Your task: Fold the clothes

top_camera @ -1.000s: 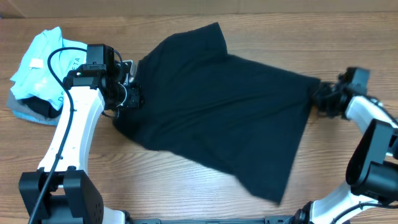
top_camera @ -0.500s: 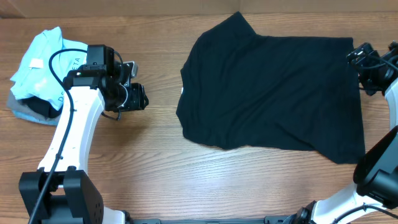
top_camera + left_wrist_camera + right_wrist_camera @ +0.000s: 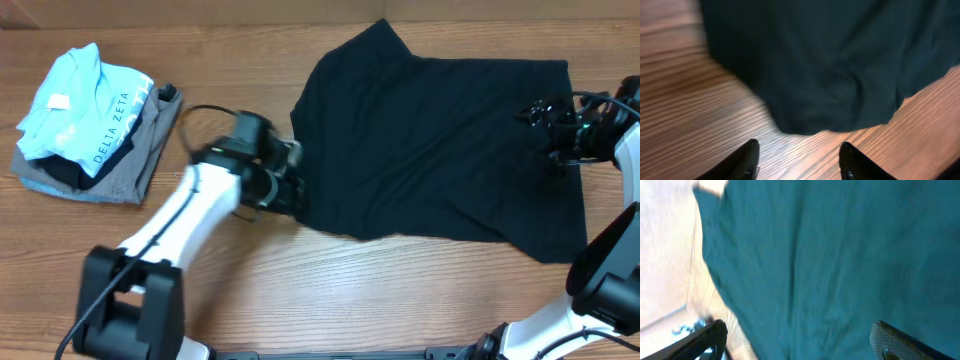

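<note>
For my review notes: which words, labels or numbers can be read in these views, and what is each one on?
"DELTA ZETA": dark letters on the light blue folded cotton shirt, overhead view.
The small white tag on that shirt is too small to read.
No print shows on the plain black cotton T-shirt.

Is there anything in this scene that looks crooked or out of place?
The black T-shirt lies askew on the table: its lower edge runs slanted, one sleeve pokes up at the far edge, and the cloth is wrinkled. Nothing looks spilled or damaged.
</note>
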Robot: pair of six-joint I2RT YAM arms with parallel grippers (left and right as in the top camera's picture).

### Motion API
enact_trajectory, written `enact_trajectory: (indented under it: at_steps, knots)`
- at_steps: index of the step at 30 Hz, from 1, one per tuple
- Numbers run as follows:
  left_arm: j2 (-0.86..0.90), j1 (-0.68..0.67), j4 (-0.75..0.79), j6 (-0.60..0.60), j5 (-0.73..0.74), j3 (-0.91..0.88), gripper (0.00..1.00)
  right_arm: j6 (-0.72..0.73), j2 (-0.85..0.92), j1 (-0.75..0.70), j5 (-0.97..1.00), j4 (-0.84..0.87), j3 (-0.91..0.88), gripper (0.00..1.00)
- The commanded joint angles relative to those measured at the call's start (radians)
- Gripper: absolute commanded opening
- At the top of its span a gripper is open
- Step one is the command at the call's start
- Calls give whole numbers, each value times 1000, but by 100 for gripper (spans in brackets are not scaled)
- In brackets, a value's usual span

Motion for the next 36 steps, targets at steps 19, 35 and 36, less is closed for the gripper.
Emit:
enact_trajectory:
  at_steps: [19, 35, 36]
  knots:
    - [248, -43, -31, -197, -372, -8, 4, -79, -412, 175, -17, -168, 13, 96]
    - [95, 294, -150, -60, -293, 72, 21, -72, -394, 277, 250, -248, -63, 100]
    - [71, 292, -157, -26, -253, 75, 26, -72, -394, 276, 251, -248, -67, 100]
